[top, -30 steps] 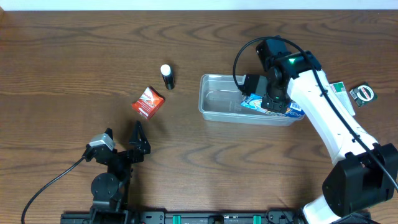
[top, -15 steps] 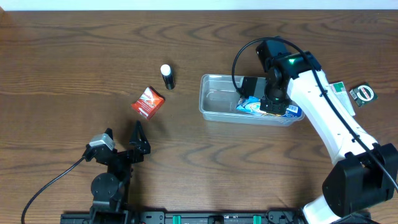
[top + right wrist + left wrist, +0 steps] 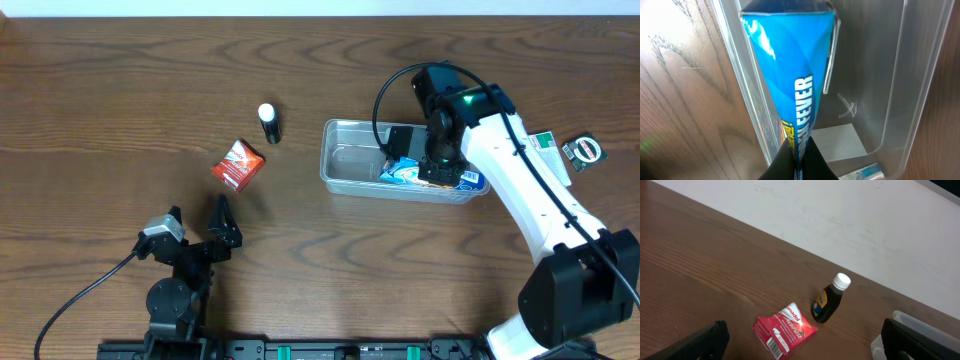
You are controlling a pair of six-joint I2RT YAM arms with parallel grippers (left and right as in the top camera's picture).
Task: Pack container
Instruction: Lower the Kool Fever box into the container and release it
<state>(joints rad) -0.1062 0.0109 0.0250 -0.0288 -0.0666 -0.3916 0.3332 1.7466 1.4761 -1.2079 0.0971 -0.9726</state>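
Container [image 3: 325, 162] sat right of centre on the table [image 3: 100, 100]. My right gripper [image 3: 797, 156] was pinched tight on a blue box [image 3: 790, 60] inside it. Left gripper [image 3: 197, 216] was spread wide, holding nothing, well apart near the front edge.

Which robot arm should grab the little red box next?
Left. The left hand is open, empty and nearer the red box; the right hand is shut on a blue box at the container.
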